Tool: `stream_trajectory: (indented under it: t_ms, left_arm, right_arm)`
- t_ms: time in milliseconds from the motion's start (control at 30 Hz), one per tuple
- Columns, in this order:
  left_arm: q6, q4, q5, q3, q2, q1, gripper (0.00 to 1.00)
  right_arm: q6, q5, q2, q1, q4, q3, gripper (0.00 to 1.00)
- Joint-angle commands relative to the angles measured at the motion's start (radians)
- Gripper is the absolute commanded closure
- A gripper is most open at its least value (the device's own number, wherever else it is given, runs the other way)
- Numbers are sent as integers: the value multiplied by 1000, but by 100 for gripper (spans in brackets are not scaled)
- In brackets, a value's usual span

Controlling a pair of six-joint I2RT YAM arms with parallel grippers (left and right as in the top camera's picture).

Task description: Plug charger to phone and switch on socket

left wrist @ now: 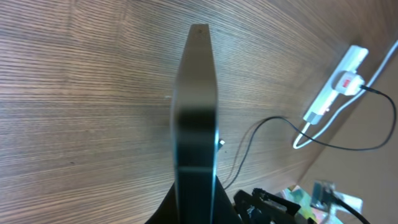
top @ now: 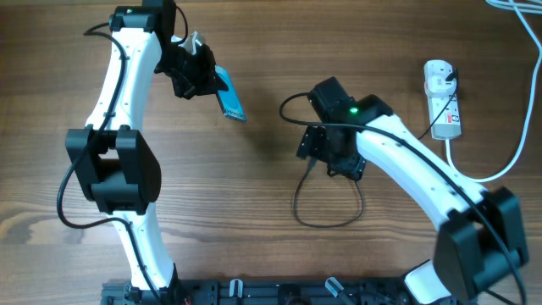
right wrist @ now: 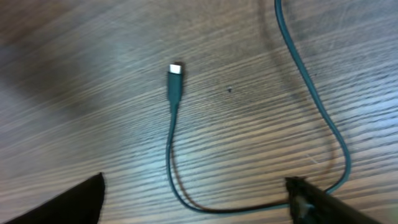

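Observation:
My left gripper (top: 196, 74) is shut on one end of the phone (top: 230, 95), which juts out to the right with its cyan face partly showing. In the left wrist view the phone (left wrist: 196, 106) is seen edge-on, sticking out from the jaws. The charger, a thin black cable (top: 329, 224), loops on the table under my right arm. Its connector tip (right wrist: 176, 70) lies free on the wood in the right wrist view. My right gripper (top: 327, 154) is open above the cable, its fingers (right wrist: 193, 202) either side of the loop and touching nothing. The socket (top: 443, 100) lies at the far right.
The socket's thick white cord (top: 518, 157) curves along the right edge of the table. The socket (left wrist: 333, 90) and the black cable (left wrist: 261, 127) also show in the left wrist view. Bare wood lies between the two arms.

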Motion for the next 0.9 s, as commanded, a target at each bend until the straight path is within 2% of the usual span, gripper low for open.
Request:
stream_trajectory:
  t_ms: [0, 67, 200, 333, 433, 600, 867]
  left_arm:
    - [-8, 2, -18, 4, -36, 5, 96]
    - [-9, 2, -18, 4, -36, 5, 96]
    - [-9, 2, -18, 4, -36, 5, 96]
    - [-9, 2, -18, 4, -36, 5, 96]
    - [-9, 2, -18, 4, -36, 3, 96]
    - [-9, 1, -18, 4, -36, 3, 96]
    - [-9, -2, -18, 4, -36, 3, 96]
  right_arm:
    - [34, -24, 89, 3, 26, -8, 18]
    - [41, -25, 146, 8, 55, -8, 33]
    - [77, -26, 207, 23, 96, -8, 46]
    - [91, -24, 228, 45, 122, -8, 47]
    - [164, 11, 235, 62, 128, -9, 47]
    - [183, 47, 236, 70, 127, -9, 51]
    - [186, 69, 237, 70, 144, -9, 51]
